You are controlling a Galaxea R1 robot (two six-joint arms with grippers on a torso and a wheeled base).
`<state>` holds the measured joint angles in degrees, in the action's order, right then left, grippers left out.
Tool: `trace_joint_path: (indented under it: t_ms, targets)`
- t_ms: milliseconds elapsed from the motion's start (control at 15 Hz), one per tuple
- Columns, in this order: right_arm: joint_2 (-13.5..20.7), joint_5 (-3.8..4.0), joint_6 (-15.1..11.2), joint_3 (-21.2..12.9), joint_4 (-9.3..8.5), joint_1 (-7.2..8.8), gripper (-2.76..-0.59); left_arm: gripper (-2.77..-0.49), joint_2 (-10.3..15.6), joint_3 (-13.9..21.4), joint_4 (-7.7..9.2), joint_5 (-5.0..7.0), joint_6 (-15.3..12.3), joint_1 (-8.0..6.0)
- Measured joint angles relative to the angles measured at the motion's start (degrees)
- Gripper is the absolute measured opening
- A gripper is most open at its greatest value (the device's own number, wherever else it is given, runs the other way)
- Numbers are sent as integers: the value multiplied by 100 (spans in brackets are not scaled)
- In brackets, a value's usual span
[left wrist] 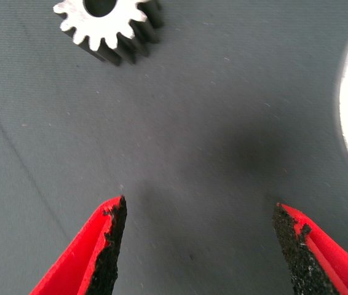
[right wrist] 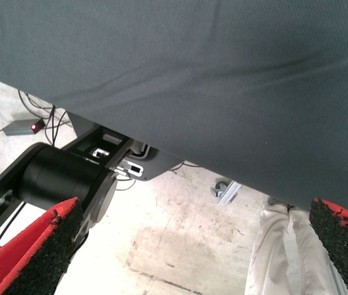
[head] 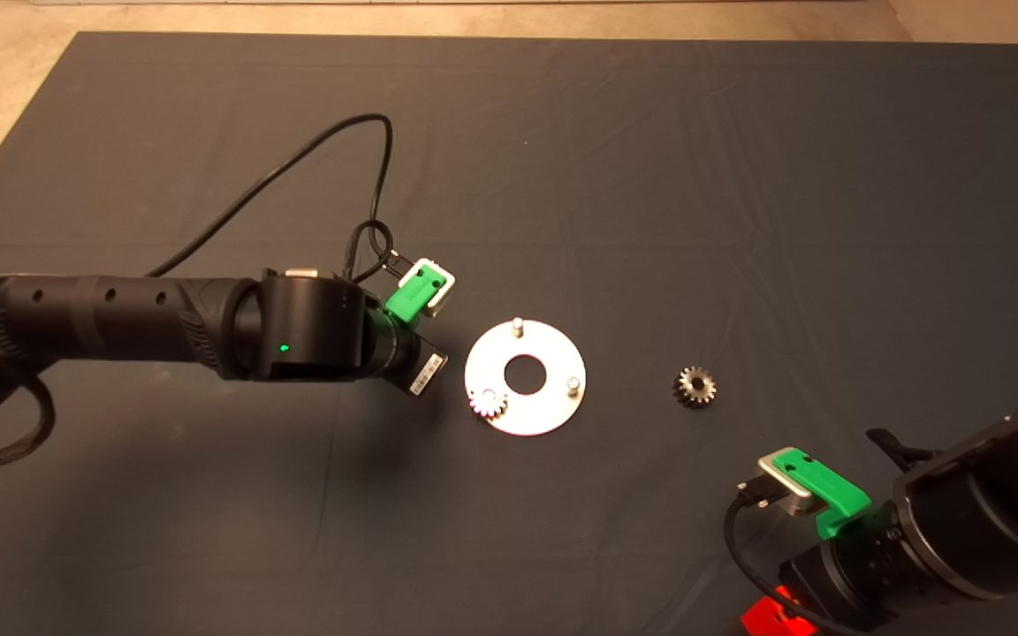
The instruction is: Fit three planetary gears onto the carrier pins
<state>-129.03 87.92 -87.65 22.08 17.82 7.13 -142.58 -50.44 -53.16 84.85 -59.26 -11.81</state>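
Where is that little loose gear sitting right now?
In the head view, the loose gear lies flat on the dark mat, right of the round plate and apart from it.

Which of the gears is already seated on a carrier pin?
The gear at the round plate's lower-left edge, nearest the left gripper. The dark gear lies loose on the mat; another lies on the mat by the left gripper.

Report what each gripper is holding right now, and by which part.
Nothing is held. The left gripper is open over the dark mat near a small silvery spur gear; the right gripper, parked, is open and empty.
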Motion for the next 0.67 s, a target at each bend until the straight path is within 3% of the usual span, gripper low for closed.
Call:
trace_joint_path:
  t_ms: [133, 400, 600, 667]
  targets:
    - [-2, -7, 2, 0, -2, 0, -61, -162, -29, -237, 5, -199, 32, -13]
    - [-2, 0, 15, 0, -1, 0, -61, -162, -96, -537, 7, -406, 177, -190]
    - [-2, -5, 17, 0, -2, 0, -61, -162, -110, -618, 9, -442, 195, -375]
    - [-2, -5, 17, 0, -1, 0, -61, -162, -108, -620, 11, -479, 196, -380]
